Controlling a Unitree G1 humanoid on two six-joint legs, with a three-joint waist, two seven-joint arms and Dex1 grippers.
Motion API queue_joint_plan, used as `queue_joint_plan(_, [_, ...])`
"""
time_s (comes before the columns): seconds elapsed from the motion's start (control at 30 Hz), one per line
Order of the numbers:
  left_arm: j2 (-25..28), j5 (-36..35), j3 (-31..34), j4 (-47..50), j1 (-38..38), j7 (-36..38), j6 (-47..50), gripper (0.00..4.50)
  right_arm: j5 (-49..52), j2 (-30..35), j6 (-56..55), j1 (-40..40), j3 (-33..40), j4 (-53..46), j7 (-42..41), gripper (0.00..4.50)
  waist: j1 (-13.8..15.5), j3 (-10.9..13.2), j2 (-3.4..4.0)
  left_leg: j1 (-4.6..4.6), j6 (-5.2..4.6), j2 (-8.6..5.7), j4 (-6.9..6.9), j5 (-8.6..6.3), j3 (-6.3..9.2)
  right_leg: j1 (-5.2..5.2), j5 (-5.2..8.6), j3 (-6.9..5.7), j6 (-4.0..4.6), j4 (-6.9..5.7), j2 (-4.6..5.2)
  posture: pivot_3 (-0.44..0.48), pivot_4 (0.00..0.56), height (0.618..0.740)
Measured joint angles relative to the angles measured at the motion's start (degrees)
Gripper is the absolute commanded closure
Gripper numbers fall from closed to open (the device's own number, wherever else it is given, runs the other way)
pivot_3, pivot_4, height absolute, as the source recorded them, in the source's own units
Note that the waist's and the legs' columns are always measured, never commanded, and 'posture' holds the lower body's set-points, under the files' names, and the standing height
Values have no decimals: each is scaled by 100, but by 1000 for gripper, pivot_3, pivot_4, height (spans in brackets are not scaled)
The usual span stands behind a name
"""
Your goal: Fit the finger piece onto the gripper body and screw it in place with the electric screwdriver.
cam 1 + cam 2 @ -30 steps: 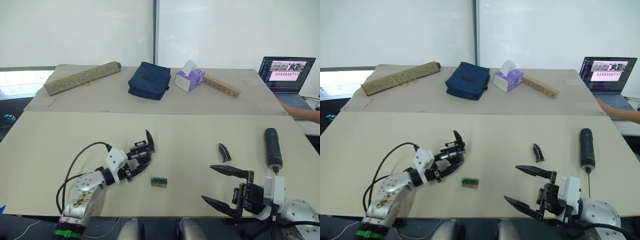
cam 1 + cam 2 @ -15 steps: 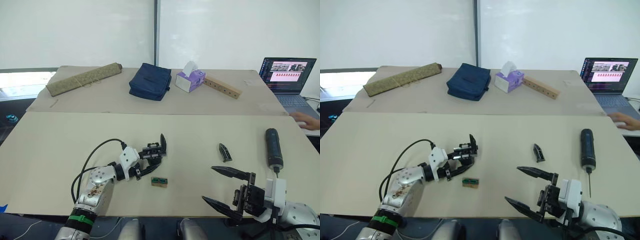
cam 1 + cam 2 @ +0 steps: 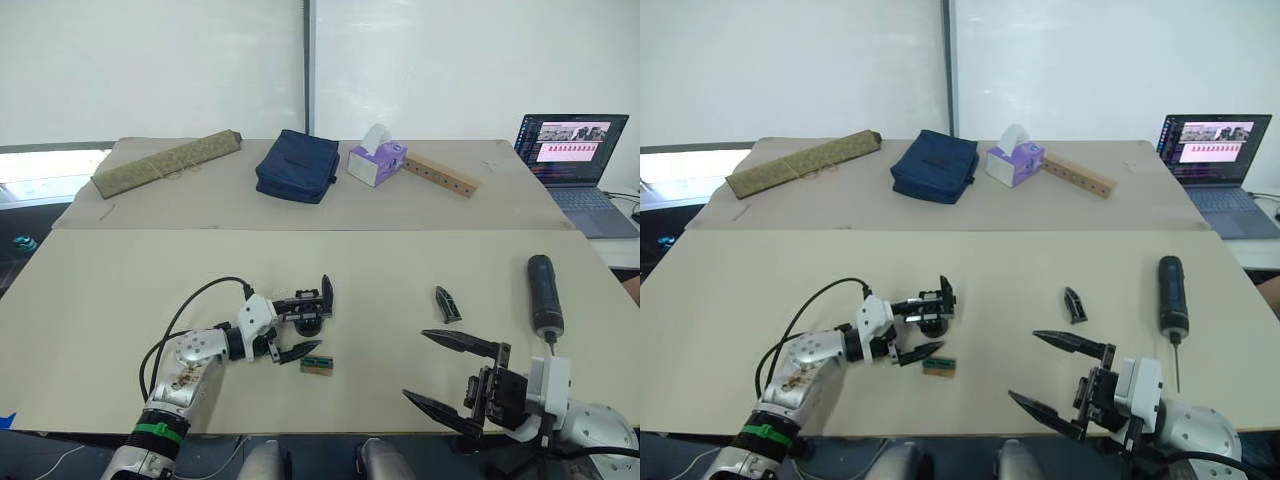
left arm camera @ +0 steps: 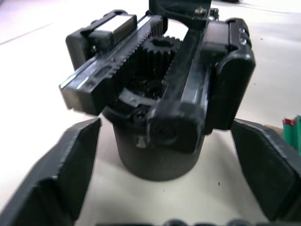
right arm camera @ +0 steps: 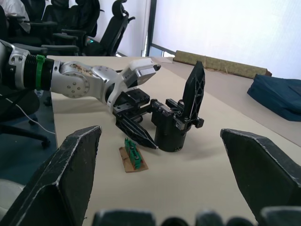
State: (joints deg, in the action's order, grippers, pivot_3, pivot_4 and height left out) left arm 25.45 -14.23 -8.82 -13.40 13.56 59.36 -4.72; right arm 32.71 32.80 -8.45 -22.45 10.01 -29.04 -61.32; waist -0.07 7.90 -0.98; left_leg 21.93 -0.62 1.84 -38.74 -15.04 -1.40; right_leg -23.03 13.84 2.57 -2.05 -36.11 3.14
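The gripper body (image 3: pixel 312 312) stands upright on the tabletop (image 3: pixel 120 290) between the left pincer's (image 3: pixel 308 322) released fingers; the right pincer (image 3: pixel 440 372) hangs released near the front edge.

The table (image 3: pixel 90 300) is a pale beige all over. On it the gripper body (image 3: pixel 312 308) is black with silver-grey metal rails; also black are the finger piece (image 3: pixel 448 304) and the electric screwdriver (image 3: pixel 544 294), whose thin bit is silver metal. The small block (image 3: pixel 317 364) is tan with a green top. The left gripper (image 3: pixel 304 330) has 2 black fingers on a white mount, with a silver wrist, a black cable and a green band lower down the arm. The right gripper (image 3: pixel 450 378) is also black on white. On the far table sit a navy blue bag (image 3: pixel 297 163), a purple tissue box (image 3: pixel 377 161) with white tissue, a tan wooden bar (image 3: pixel 441 174), and an olive-green roll (image 3: pixel 165 160).
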Motion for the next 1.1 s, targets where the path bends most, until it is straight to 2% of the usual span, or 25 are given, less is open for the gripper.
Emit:
queue_joint_plan(0.17, [410, -166, 7, -542, 406, 916, -3, 22, 0, 1, 0, 40, 3, 15, -19, 0, -15, 1, -1, 1, 0, 0, 0, 0, -1, -2, 1, -1, 2, -2, -3, 0, 150, 740])
queue_joint_plan(0.27, [436, -176, 4, -1071, 793, 1495, -142, 22, 1, 5, 0, 23, 13, 18, -52, 0, -1, 4, -7, 9, 0, -3, -3, 0, -2, -6, 1, -1, 1, 0, -1, 0, 150, 740])
queue_joint_plan(0.5, [16, 79, -159, -2374, 1745, 2163, -776, 22, 1, 12, 0, -165, 56, -28, 10, 0, 75, 10, -20, 21, 0, -9, -15, 0, -3, -8, -1, -2, -2, 3, 0, 0, 150, 740])
queue_joint_plan(0.73, [-431, 299, -227, -3130, 2224, 2291, -1170, 22, 0, 14, 3, -308, 55, -98, 58, 0, 54, 13, -26, 22, -1, -7, -14, 0, -1, -10, -1, -2, -3, 1, -4, 0, 150, 740])
queue_joint_plan(0.83, [-448, 331, -211, -3289, 2290, 2324, -1308, 815, 0, 14, 5, -406, 57, -158, 75, 0, 49, 13, -26, 21, -1, -7, -14, 0, -1, -9, -1, -2, -3, 0, -3, 0, 150, 740])
queue_joint_plan(0.93, [-443, 332, -141, -3421, 2318, 2390, -1424, 2114, 0, 15, 5, -496, 59, -211, 94, 0, 45, 13, -26, 20, -1, -6, -14, 0, -1, -9, -1, -2, -3, -1, -3, 0, 150, 740])
queue_joint_plan(1.1, [-368, 270, 56, -3311, 2158, 2443, -1475, 2137, 1, 29, 5, -562, 82, -243, 146, 0, -12, 13, -26, 21, -1, -2, -13, 0, 0, -12, -1, 0, -3, -3, -5, 0, 150, 740])
